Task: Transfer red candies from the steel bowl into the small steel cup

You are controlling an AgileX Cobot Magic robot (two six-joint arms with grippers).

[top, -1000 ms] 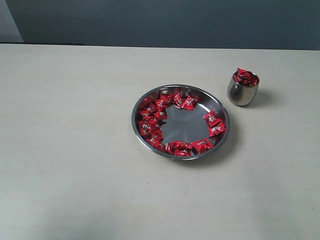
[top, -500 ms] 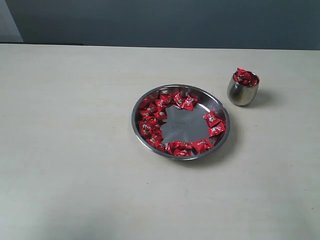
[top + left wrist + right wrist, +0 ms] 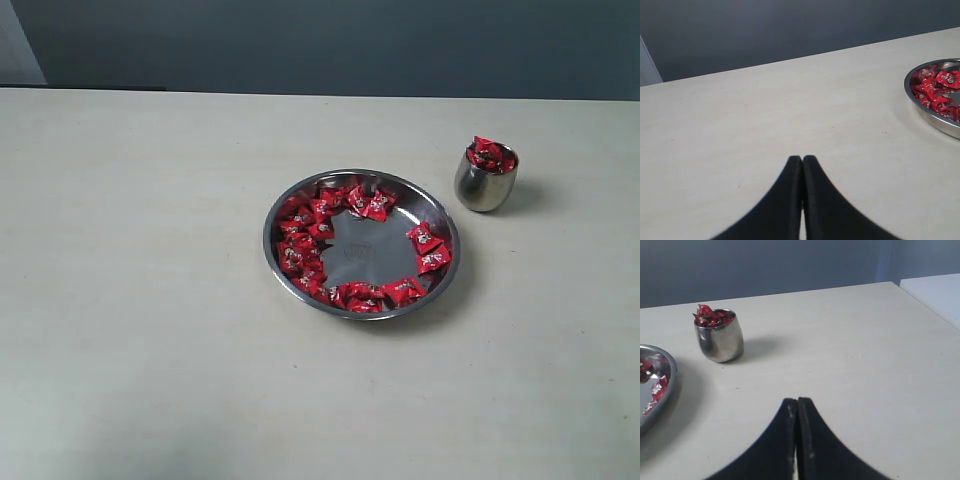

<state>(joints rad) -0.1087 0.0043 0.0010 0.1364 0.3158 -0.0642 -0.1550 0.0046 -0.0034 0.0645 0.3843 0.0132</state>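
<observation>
One bowl [image 3: 376,256], one cup [image 3: 485,189], many red candies [image 3: 300,251]

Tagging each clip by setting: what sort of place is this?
Probably a lab or test bench, not a home kitchen: a plain pale table against a blank dark wall, set with a steel bowl of red candies and a small steel cup.

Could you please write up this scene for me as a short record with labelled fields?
surface: pale table
steel bowl: near the table's middle, centre bare
small steel cup: upright, apart from the bowl, to its right and farther back in the exterior view
red candies: mostly along the bowl's rim; more heaped above the cup's brim
left tool: shut, holding nothing, over the table
right tool: shut, holding nothing, short of the cup
task state: many candies left in the bowl
</observation>
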